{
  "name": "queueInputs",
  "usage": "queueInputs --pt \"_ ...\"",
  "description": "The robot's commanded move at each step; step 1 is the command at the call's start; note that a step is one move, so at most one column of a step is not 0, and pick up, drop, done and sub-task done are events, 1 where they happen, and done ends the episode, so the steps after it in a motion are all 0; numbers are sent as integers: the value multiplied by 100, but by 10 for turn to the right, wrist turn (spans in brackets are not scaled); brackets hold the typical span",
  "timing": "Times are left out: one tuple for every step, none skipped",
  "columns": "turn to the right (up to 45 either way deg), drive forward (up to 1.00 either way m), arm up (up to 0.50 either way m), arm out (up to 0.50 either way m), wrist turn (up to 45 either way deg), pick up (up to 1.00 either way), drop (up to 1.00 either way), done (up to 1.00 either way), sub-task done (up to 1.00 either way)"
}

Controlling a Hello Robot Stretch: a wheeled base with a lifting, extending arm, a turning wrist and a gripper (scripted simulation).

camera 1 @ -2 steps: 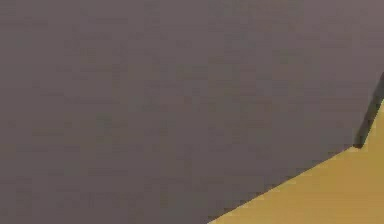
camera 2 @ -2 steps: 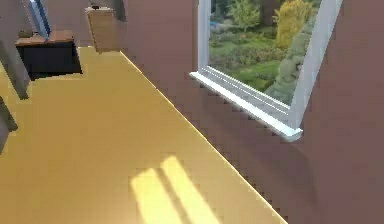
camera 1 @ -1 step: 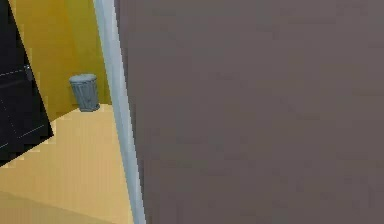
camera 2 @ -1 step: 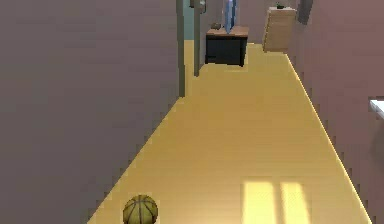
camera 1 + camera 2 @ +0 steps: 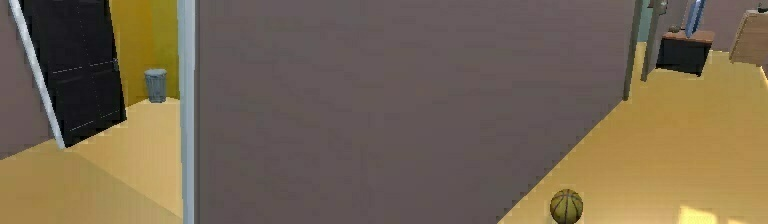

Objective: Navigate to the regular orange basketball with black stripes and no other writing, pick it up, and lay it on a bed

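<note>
Robot's own body out of frame, its colours, shapes and markings cannot be told

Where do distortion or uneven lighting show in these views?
Forward view: the door leans toward the picture's left, a lens effect, not a real tilt; the wall is evenly dim. Arm side view: a brighter patch marks the floor at bottom right; no glare on the ball.

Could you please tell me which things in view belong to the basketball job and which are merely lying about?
For the job:
- basketball, on the floor

Just lying about:
- grey bin
- black door
- dark cabinet
</note>
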Motion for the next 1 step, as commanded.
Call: queueInputs --pt "0 0 18 0 0 0 0 0 0"
